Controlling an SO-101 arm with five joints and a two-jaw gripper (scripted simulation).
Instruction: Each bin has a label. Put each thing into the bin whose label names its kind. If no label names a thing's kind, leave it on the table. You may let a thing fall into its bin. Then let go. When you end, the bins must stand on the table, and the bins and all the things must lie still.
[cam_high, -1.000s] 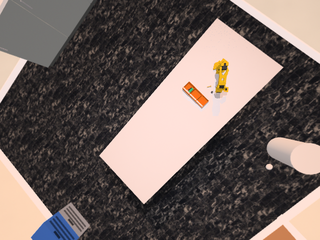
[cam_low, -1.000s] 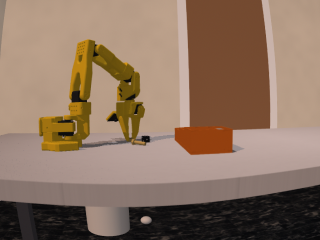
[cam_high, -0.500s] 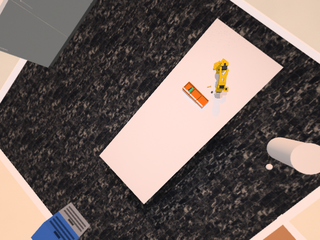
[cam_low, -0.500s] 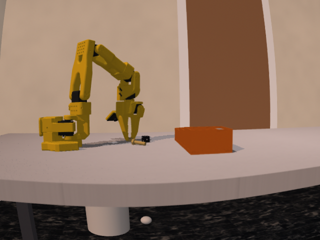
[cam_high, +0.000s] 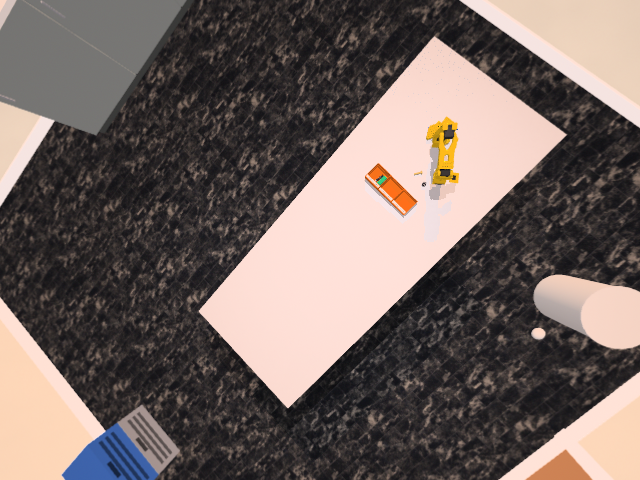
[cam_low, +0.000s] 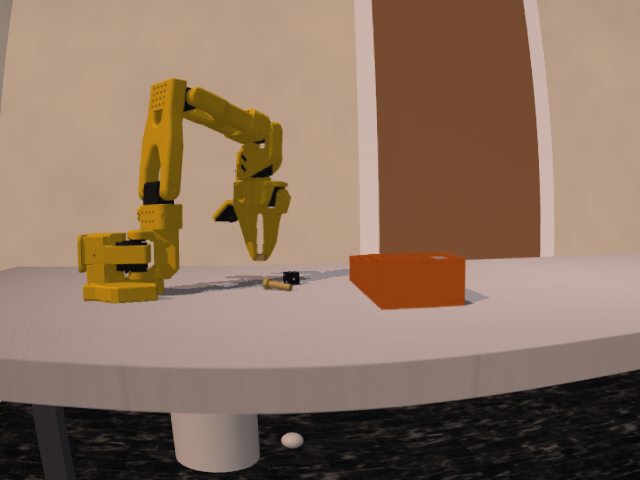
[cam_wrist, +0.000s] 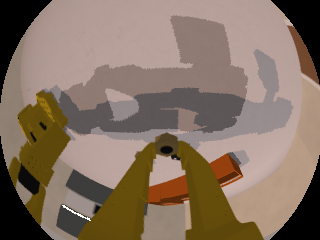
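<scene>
My gripper hangs a little above the table, fingers pointing down, shut on a small tan nut with a dark hole, which is pinched at the fingertips. A brass bolt lies on the table just below and in front of the gripper. A small black piece lies next to the bolt; I cannot tell its kind. The orange bin has three compartments in a row and stands to the right, apart from the gripper. From above, a green thing lies in one end compartment of the bin. The labels are too small to read.
The arm's base stands at the left on the pale table. The bolt and the black piece lie between the arm and the bin. The table edge is well behind the arm.
</scene>
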